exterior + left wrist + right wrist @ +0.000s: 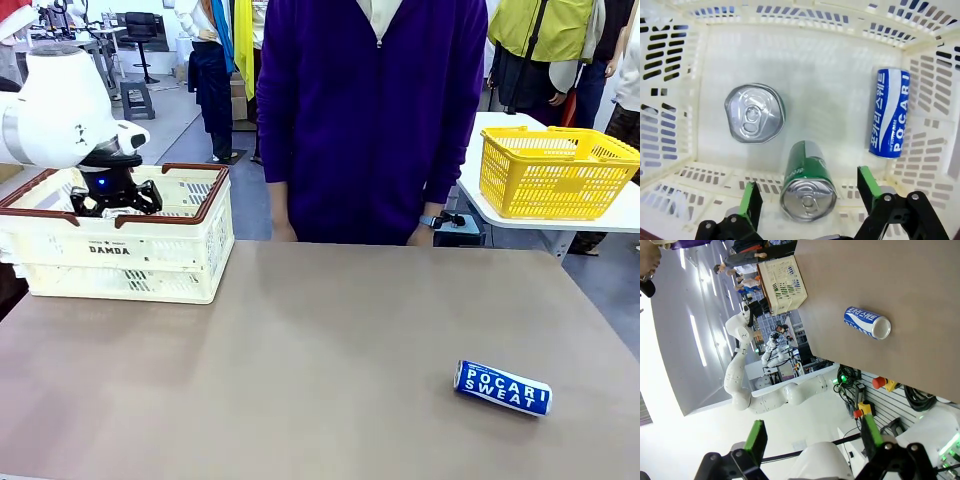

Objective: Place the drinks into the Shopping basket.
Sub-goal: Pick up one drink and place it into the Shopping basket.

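Over the white basket (110, 265), my left gripper (115, 200) hangs with fingers apart above 1 green can (805, 167) (3 inside). My right gripper (812, 430) is spread and empty. Risk: 1 blue can (503, 388) lies sideways on the table (300, 350); a skewed pinch could roll it away.

Left arm (55, 115) is showing rounded white shells; the black left gripper (115, 197) is glowing with a small blue light. Green pads (751, 199) are lining its fingers and those of the right gripper (810, 437). The person (370, 110) is wearing a purple zipped top.
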`<action>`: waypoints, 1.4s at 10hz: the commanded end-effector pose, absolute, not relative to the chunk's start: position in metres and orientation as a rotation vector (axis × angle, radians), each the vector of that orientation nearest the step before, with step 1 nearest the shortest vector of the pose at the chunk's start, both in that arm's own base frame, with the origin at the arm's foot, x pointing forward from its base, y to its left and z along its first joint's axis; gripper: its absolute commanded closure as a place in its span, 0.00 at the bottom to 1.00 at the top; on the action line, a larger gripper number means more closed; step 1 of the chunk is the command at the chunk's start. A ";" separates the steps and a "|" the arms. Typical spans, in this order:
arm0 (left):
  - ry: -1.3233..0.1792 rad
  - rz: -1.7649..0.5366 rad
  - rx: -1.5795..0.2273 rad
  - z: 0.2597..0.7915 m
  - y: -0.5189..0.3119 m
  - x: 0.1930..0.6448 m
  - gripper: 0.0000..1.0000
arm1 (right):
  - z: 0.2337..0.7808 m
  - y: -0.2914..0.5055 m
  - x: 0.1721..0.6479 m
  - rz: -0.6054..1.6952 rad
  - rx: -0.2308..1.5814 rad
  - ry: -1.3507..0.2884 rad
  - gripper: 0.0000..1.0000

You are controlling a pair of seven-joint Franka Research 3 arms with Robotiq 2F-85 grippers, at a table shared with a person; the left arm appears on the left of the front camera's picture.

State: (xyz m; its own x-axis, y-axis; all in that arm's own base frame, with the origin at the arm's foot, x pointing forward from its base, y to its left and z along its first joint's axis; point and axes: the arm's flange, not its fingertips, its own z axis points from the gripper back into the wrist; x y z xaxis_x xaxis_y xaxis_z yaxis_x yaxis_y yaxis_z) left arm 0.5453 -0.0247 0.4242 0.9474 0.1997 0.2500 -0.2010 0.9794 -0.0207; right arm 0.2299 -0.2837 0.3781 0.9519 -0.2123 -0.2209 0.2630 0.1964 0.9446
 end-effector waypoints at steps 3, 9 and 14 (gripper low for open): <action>-0.431 0.171 -0.187 0.533 -0.007 0.480 0.00 | 0.380 -0.281 0.229 -0.337 1.320 0.040 0.00; -0.245 -0.258 -0.993 0.538 0.092 0.240 0.00 | 0.380 -0.281 0.229 -0.337 1.320 0.040 0.00; -0.158 -0.293 -1.379 0.421 0.161 0.238 0.00 | 0.380 -0.281 0.229 -0.337 1.320 0.040 0.00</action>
